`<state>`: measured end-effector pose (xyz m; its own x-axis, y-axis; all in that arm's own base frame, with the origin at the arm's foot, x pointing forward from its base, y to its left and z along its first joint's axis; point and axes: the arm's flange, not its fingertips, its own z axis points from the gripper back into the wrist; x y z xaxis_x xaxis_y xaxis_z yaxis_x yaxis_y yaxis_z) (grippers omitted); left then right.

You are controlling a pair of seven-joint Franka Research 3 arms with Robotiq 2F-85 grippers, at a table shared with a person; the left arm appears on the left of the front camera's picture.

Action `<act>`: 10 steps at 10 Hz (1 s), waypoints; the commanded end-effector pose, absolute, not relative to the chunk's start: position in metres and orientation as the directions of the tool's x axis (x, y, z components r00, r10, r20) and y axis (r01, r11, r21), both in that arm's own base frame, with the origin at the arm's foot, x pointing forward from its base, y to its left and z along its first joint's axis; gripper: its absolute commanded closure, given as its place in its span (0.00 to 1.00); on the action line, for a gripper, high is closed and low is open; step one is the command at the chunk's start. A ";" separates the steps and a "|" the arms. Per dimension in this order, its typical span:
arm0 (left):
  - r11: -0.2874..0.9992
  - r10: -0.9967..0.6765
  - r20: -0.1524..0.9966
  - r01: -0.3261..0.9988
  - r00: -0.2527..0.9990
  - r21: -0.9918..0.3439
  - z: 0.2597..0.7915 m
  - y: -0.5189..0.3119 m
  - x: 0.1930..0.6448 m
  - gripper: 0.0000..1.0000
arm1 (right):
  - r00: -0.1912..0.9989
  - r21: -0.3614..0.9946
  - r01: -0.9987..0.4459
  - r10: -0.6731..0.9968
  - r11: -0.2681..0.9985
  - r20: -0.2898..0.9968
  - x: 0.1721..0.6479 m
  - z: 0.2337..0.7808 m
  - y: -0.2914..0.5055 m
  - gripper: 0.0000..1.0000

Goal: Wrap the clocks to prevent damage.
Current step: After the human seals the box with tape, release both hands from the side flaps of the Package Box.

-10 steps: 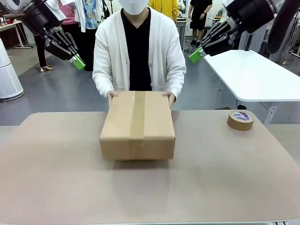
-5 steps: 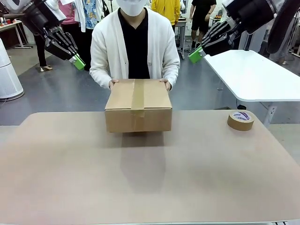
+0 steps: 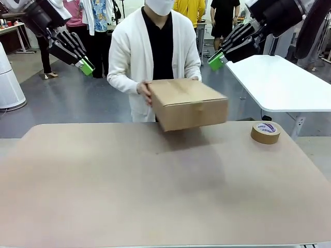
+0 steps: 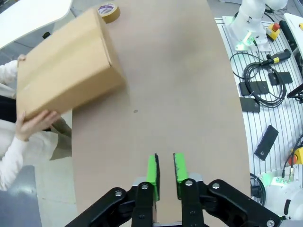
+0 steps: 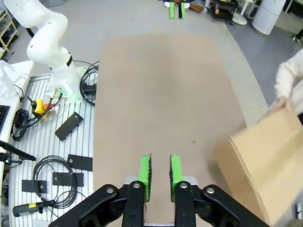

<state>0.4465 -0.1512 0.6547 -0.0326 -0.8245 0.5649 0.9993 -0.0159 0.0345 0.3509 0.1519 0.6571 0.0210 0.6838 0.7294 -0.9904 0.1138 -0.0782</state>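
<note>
Wrapping looks finished — a person's hands (image 3: 145,89) carry off the taped cardboard box (image 3: 189,103), left gripper (image 4: 165,169) and right gripper (image 5: 160,170) slightly parted, empty.

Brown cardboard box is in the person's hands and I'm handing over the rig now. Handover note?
Left gripper: raised above the table, jaws slightly apart, empty.
Right gripper: raised, jaws slightly apart, empty.
Brown cardboard box: closed, held clear of the beige table by the person's hand at the far side; contents hidden.
Brown tape roll: lying flat, far right of the table.
Done: box looks closed up.
Left: probably only the person setting the box aside; keep the arms clear.
</note>
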 end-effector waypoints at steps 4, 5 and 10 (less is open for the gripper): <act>-0.001 -0.808 0.589 1.000 -0.006 0.008 0.660 -0.151 0.442 0.11 | 0.044 -0.043 -0.993 0.676 0.111 0.736 0.347 0.646 0.150 0.07; -0.003 -0.808 0.589 1.000 -0.005 0.005 0.662 -0.151 0.445 0.00 | 0.044 -0.043 -0.993 0.676 0.112 0.736 0.348 0.645 0.151 0.00; 0.000 -0.814 0.581 1.000 0.010 -0.018 0.658 -0.151 0.446 0.00 | 0.048 -0.040 -0.993 0.690 0.110 0.722 0.346 0.643 0.150 0.00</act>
